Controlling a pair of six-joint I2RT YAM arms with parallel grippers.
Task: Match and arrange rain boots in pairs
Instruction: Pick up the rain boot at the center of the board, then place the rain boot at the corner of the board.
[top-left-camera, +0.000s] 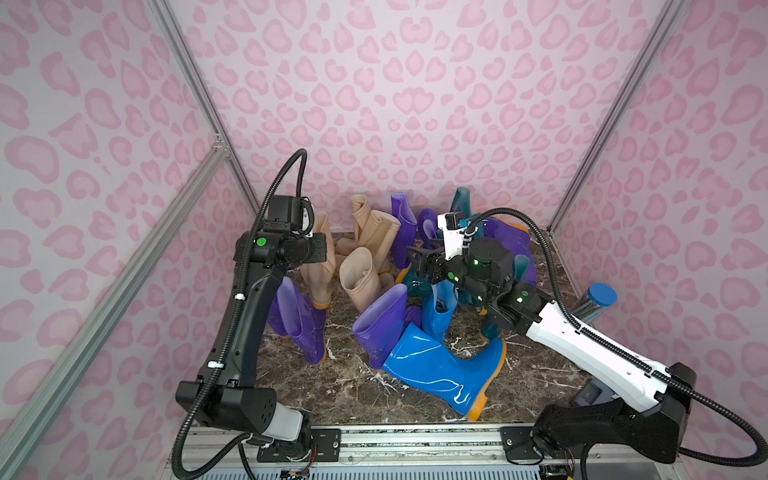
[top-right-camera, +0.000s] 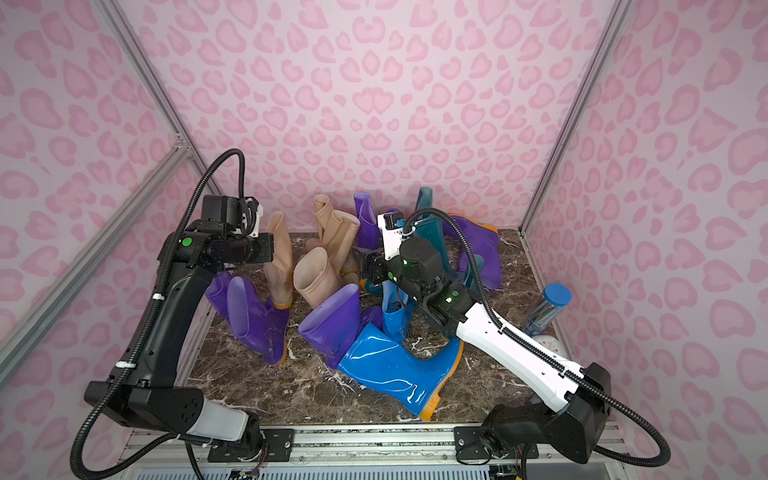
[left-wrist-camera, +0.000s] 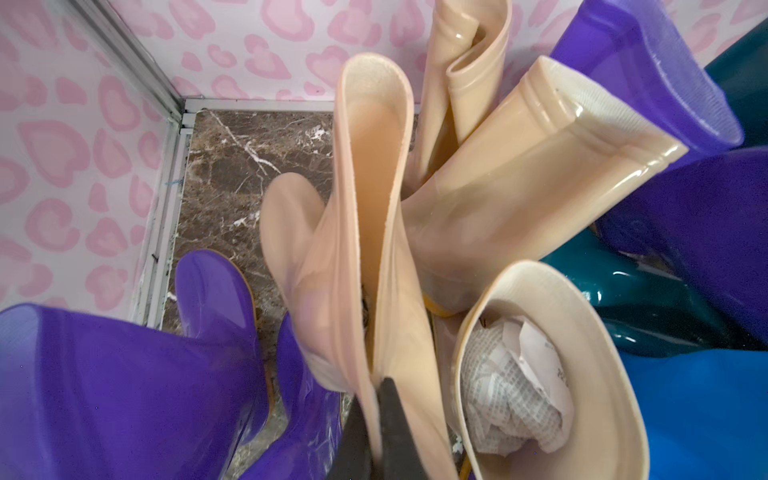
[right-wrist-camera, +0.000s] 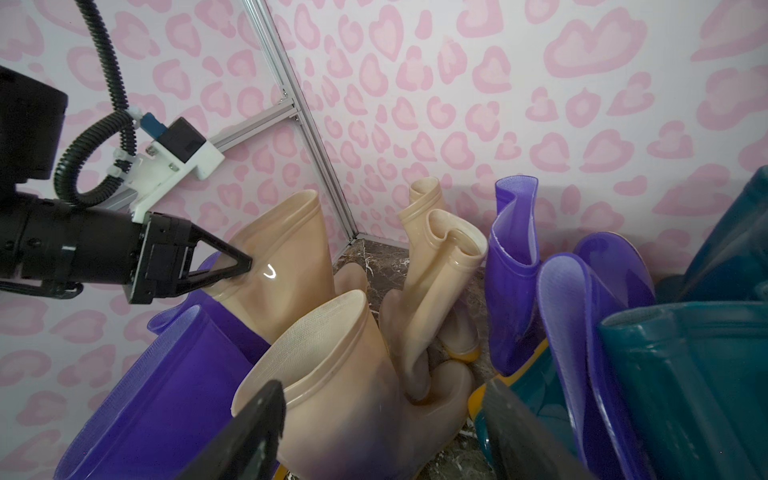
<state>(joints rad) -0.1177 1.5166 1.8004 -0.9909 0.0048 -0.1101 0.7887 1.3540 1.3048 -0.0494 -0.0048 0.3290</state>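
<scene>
In both top views, glossy rubber rain boots (top-left-camera: 361, 274) (top-right-camera: 316, 274) crowd the far middle of the brown marble counter (top-left-camera: 353, 395) (top-right-camera: 291, 390). A bright blue rubber boot (top-left-camera: 436, 365) (top-right-camera: 390, 370) lies on its side nearer.

Left wrist view: the left gripper (left-wrist-camera: 374, 424) is clamped on the shaft rim of the tall beige rubber boot (left-wrist-camera: 365, 208).

Right wrist view: the right gripper (right-wrist-camera: 384, 386) stands with jaws apart above a wide-mouthed beige boot (right-wrist-camera: 332, 365), holding nothing.

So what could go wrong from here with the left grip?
1. Left gripper pinches only the soft shaft wall of the held beige boot; it may fold or slip out.
2. Purple boots and the paper-stuffed beige boot crowd it; moving it could topple them.
3. The open right gripper hovers close by; the arms could clash.
</scene>
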